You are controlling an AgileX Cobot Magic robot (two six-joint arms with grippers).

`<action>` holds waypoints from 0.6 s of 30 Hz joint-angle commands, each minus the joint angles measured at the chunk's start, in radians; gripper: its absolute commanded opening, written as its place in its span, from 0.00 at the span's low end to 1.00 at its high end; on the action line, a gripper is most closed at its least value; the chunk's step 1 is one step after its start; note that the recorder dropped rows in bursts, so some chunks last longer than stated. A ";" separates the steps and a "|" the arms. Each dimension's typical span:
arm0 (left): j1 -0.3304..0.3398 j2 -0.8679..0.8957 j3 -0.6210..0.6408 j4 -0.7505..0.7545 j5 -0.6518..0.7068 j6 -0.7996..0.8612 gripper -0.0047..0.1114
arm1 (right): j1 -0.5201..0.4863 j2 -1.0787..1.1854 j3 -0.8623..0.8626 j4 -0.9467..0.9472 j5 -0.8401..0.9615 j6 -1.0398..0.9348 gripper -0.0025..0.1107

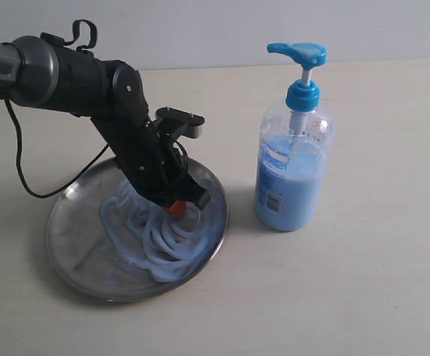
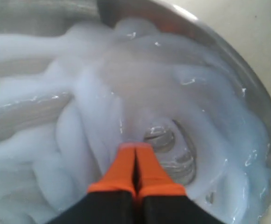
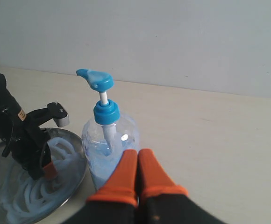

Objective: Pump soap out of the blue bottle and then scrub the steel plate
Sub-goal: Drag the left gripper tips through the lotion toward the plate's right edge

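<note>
The steel plate point(image 1: 74, 245) lies on the table at the left, covered with pale blue swirls of soap point(image 1: 167, 245). My left gripper point(image 1: 175, 208) is shut, its orange tips down in the soap on the plate's right half; up close the shut tips point(image 2: 135, 147) rest against the smeared soap point(image 2: 79, 107) with bare steel point(image 2: 161, 137) showing just ahead. The blue bottle point(image 1: 293, 159) stands upright to the right of the plate, pump head up. My right gripper point(image 3: 138, 154) is shut and empty, held back from the bottle point(image 3: 108, 144), out of the exterior view.
The table point(image 1: 363, 282) is a plain beige surface with a pale wall behind. A black cable point(image 1: 22, 167) hangs from the left arm down to the plate's far-left side.
</note>
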State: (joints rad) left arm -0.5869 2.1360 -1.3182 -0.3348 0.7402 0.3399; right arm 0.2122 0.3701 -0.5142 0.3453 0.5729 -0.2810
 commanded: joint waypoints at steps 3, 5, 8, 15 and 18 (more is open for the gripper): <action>-0.004 0.040 0.024 -0.022 0.091 -0.003 0.04 | -0.002 -0.005 0.009 0.003 -0.015 -0.006 0.02; -0.004 0.040 0.024 -0.057 0.095 -0.001 0.04 | -0.002 -0.005 0.009 0.003 -0.015 -0.006 0.02; -0.004 0.040 0.024 -0.113 0.095 0.039 0.04 | -0.002 -0.005 0.009 0.003 -0.015 -0.006 0.02; -0.004 0.040 0.024 -0.234 0.088 0.113 0.04 | -0.002 -0.005 0.009 0.003 -0.015 -0.006 0.02; -0.004 0.040 0.024 -0.272 0.068 0.131 0.04 | -0.002 -0.005 0.009 0.003 -0.015 -0.006 0.02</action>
State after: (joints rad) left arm -0.5869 2.1467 -1.3122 -0.6099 0.8364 0.4485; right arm 0.2122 0.3701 -0.5142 0.3453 0.5729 -0.2810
